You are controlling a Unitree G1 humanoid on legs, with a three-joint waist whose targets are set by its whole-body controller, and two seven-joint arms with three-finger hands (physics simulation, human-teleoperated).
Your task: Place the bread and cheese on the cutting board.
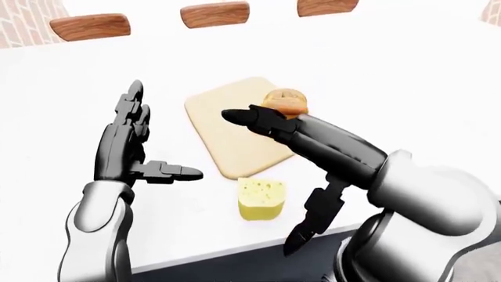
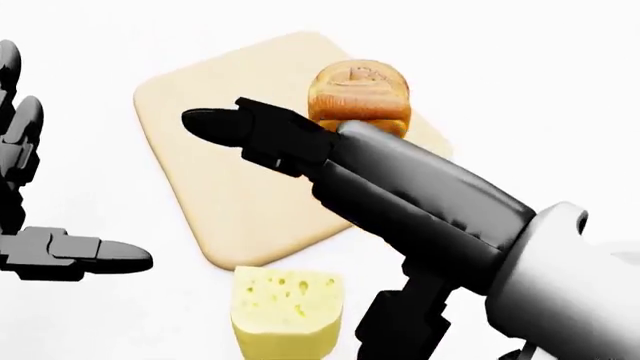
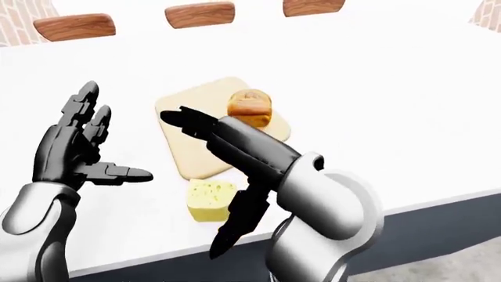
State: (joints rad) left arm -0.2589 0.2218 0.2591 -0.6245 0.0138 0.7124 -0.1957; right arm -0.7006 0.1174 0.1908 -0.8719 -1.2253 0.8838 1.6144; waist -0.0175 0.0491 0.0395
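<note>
Nearest you, at the bottom of the left-eye view, your right hand (image 1: 301, 170) reaches up and to the left over the counter (image 1: 407, 88). Its fingers (image 2: 225, 126) are spread, two stretched out above the cutting board and the third hanging down toward the counter's dark near edge; they hold nothing. Your left hand (image 1: 129, 144) stands upright at the left, palm turned inward, with its fingers (image 1: 133, 106) spread as well: two point up and the thumb juts out to the right, gripping nothing.

Between the two arms, the cheese (image 2: 287, 309) sits on the bare counter, just below the lower edge of the cutting board (image 2: 215, 161) in the head view and off it. It is a pale yellow wedge with holes.

The board is a tan slab lying at a slant. The bread (image 2: 360, 94), a small browned loaf, appears to rest on the board near its right edge, just beside your right forearm; you cannot tell whether the arm touches it.

Farthest off, along the top of the left-eye view, three wooden chair backs (image 1: 214, 14) line the counter's far side.
</note>
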